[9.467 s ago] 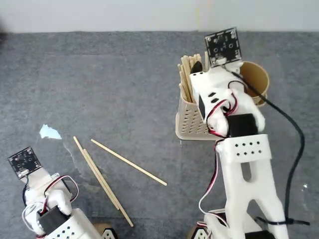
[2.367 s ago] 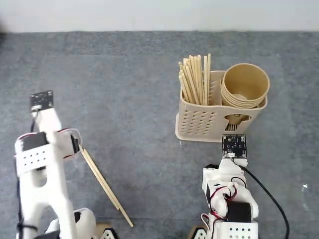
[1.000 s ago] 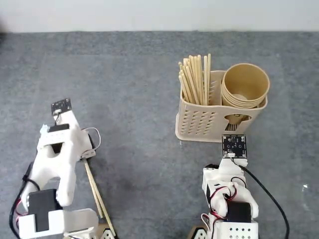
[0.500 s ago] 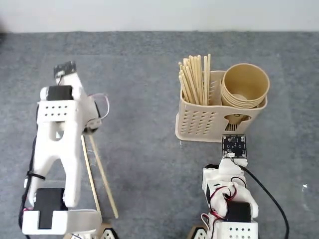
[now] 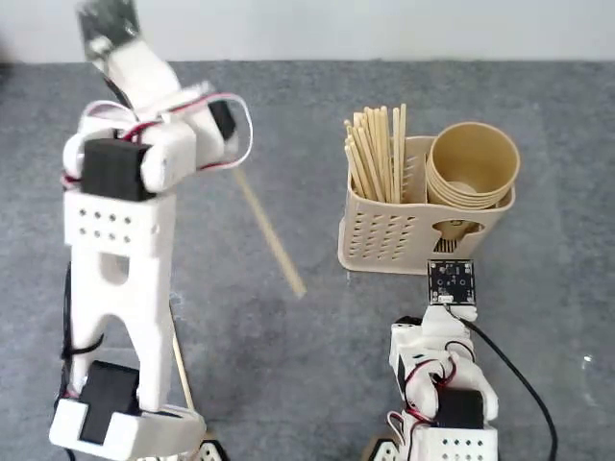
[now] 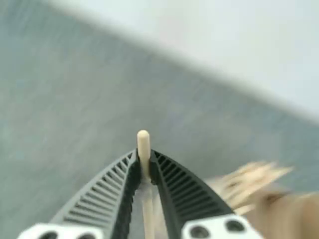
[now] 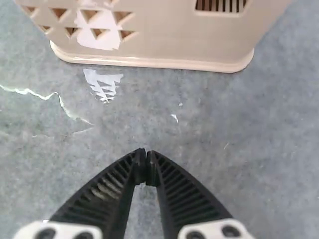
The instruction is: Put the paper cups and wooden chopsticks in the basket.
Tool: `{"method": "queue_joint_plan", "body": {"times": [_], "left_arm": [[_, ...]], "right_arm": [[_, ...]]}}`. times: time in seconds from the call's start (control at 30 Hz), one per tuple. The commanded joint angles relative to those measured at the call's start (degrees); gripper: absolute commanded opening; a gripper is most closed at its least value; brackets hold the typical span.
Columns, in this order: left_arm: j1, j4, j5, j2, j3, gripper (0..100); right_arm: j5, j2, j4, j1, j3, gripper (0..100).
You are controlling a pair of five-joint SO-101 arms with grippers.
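My left gripper (image 6: 143, 158) is shut on one wooden chopstick (image 6: 143, 142), whose tip pokes out past the fingertips. In the high view that arm is raised over the table's far left, and the held chopstick (image 5: 272, 234) slants down toward the basket. Another chopstick (image 5: 180, 358) lies on the mat beside the left arm's base, partly hidden by it. The beige basket (image 5: 391, 240) holds a bundle of chopsticks (image 5: 375, 152) and stacked paper cups (image 5: 473, 165). My right gripper (image 7: 145, 167) is shut on nothing, low over the mat in front of the basket (image 7: 149, 30).
A grey mat (image 5: 288, 384) covers the table, with open room between the two arms. The pale wall (image 5: 317, 29) borders the back edge. White scraps (image 7: 103, 83) lie on the mat close to the basket's foot.
The left arm has lifted and swung toward the back of the table, carrying one chopstick up off the mat toward the basket. The other chopstick stayed down. The right arm has come down low in front of the basket.
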Motion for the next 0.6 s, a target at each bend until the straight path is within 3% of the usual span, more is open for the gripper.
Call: {"method": "queue_joint_plan", "body": {"times": [0.0, 0.33, 0.57], "left_arm": [[2.46, -8.88, 1.67, -0.35, -5.41, 1], [8.44, -29.71, 1.32, -0.18, -4.44, 1], [10.02, -39.91, -5.01, 3.78, 2.95, 1]], "right_arm": [[-0.35, -0.48, 0.31, 0.66, 0.97, 0.9], [-0.35, -0.48, 0.31, 0.66, 0.97, 0.9], [-0.35, -0.48, 0.13, 0.75, 0.97, 0.9]]}}
